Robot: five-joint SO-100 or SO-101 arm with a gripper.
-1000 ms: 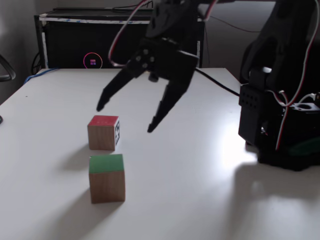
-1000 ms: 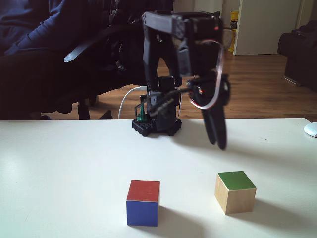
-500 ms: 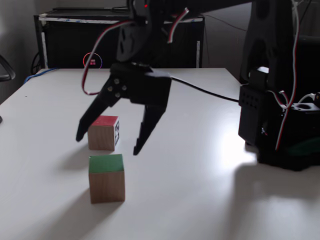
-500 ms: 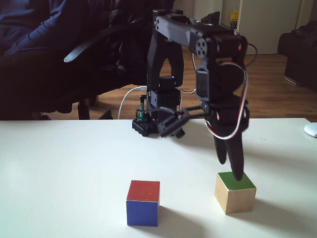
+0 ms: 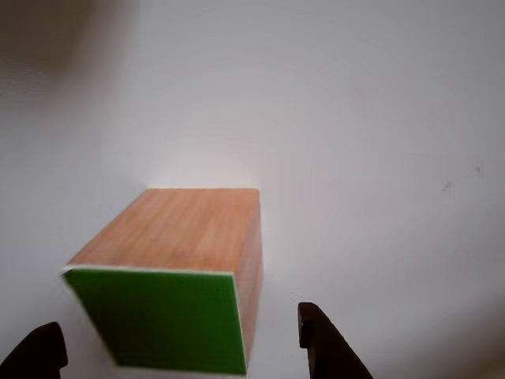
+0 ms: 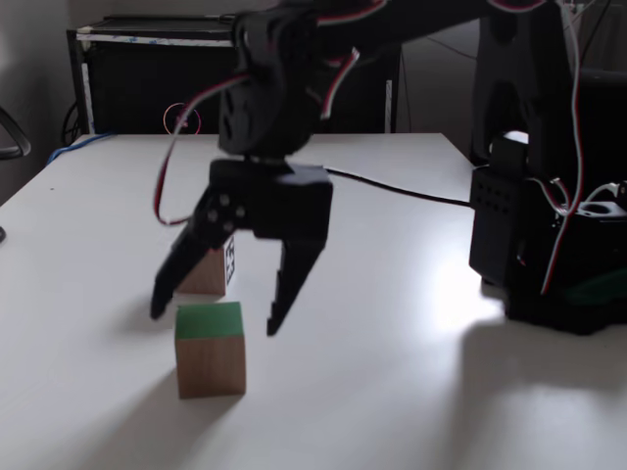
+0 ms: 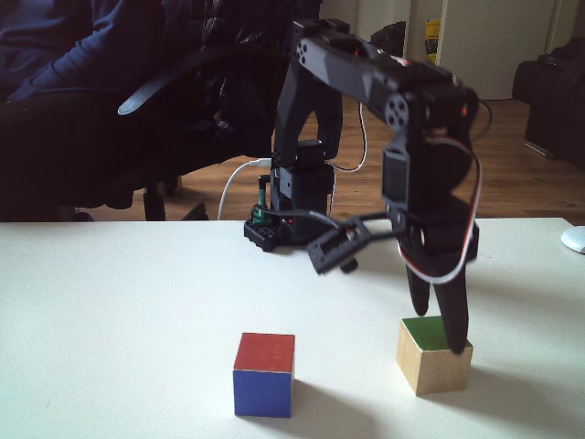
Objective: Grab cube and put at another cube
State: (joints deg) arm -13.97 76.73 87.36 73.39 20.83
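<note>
Lowered: hand (image 6: pixel 212 319) (spread wide) | straddles cube (image 6: pixel 209 350) top | not gripping

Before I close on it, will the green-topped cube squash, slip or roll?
The cube looks like solid wood, grain showing on its side, so it is probably rigid and won't squash. Flat faces sit squarely on the table, so rolling seems unlikely. The open gripper straddles it; the smooth sides could slip under an off-centre pinch.

- My end effector (image 5: pixel 180 347) is spread wide, its two dark fingertips (image 5: pixel 322 341) poking up from the bottom edge
- The cube (image 5: pixel 175 276) sits between them on the white worktop (image 5: pixel 371 126), green face toward me, wood grain behind
</note>
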